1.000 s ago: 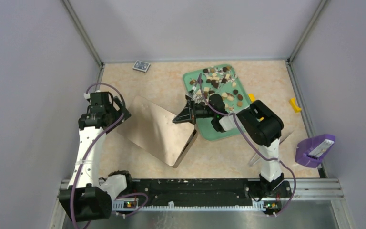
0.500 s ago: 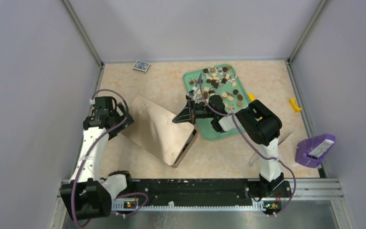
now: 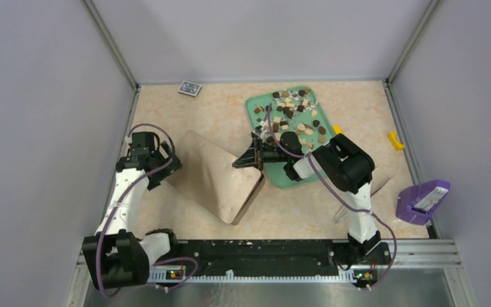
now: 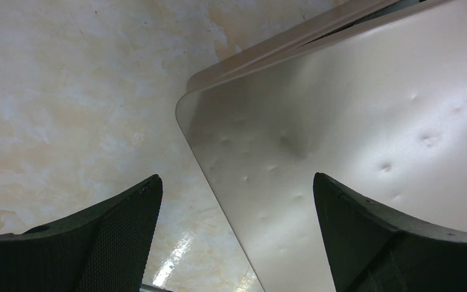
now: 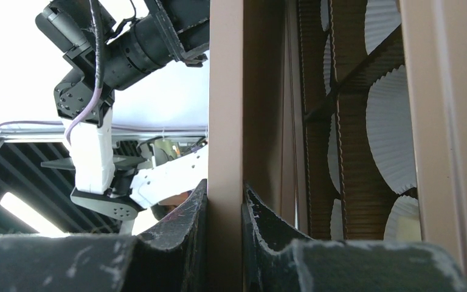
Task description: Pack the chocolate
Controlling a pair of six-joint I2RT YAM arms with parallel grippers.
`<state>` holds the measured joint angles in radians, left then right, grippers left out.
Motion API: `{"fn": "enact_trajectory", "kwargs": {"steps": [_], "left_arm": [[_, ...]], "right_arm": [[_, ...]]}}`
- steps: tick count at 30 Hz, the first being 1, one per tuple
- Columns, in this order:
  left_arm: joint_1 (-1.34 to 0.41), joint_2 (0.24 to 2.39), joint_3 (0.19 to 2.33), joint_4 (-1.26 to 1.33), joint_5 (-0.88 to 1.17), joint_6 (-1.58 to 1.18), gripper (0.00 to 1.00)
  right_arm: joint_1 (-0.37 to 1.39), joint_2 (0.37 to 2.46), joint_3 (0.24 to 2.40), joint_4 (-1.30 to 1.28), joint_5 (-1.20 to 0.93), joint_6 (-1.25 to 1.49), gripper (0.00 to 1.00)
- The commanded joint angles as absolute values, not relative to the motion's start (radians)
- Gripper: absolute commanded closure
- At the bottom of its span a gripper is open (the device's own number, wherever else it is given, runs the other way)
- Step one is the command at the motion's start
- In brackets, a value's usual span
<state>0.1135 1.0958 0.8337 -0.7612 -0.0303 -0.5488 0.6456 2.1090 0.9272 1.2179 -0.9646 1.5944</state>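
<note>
From above: brown, tan and cream chocolate pieces (image 3: 296, 114) lie unpacked on the green plastic tray (image 3: 297, 177), beside the glossy tan box lid (image 3: 214, 176) tilted up off the bench (image 3: 217, 109).

Left wrist: the left claw (image 4: 234, 182) is spread wide over the lid's corner, probably to steady it.

Right wrist: the right claw (image 5: 225, 194) is clenched on the lid's edge, baring white paper cups (image 5: 389, 134).

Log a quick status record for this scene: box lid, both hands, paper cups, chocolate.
box lid: tan, dented, gripped at its right edge
right hand: shut on box lid
left hand: open, over the lid's left corner
paper cups: white, inside cardboard dividers, one holds a cream piece
chocolate: loose on green tray
</note>
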Motion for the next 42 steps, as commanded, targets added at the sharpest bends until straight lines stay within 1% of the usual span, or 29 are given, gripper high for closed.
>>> {"fn": "enact_trajectory", "kwargs": {"steps": [1,11,12,18,20,21,24,25,29,37,42], "left_arm": [[0.119,1.112,0.821,-0.708,-0.006,-0.552,0.03],[0.119,1.188,0.823,-0.693,0.062,-0.552,0.02],[0.119,1.193,0.820,-0.690,0.067,-0.552,0.02],[0.119,1.212,0.798,-0.655,0.101,-0.557,0.02],[0.118,1.220,0.798,-0.646,0.110,-0.560,0.02],[0.119,1.223,0.796,-0.644,0.111,-0.561,0.02],[0.118,1.231,0.796,-0.635,0.114,-0.564,0.02],[0.118,1.232,0.796,-0.630,0.120,-0.565,0.02],[0.118,1.244,0.801,-0.610,0.148,-0.578,0.02],[0.118,1.262,0.807,-0.597,0.168,-0.570,0.02],[0.118,1.265,0.803,-0.582,0.191,-0.567,0.04]], "right_arm": [[0.639,2.106,0.922,1.316,-0.947,1.598,1.00],[0.623,2.091,0.884,1.309,-0.927,1.572,1.00],[0.620,2.085,0.880,1.299,-0.925,1.563,0.98],[0.605,2.028,0.883,1.145,-0.922,1.455,0.72],[0.599,2.005,0.891,1.078,-0.916,1.410,0.60],[0.598,1.990,0.897,1.043,-0.916,1.379,0.55],[0.597,1.948,0.920,0.884,-0.902,1.288,0.43],[0.597,1.932,0.930,0.814,-0.893,1.248,0.40],[0.597,1.890,0.981,0.585,-0.841,1.083,0.37],[0.597,1.842,1.107,0.146,-0.705,0.812,0.35],[0.598,1.812,1.112,0.049,-0.632,0.741,0.35]]}}
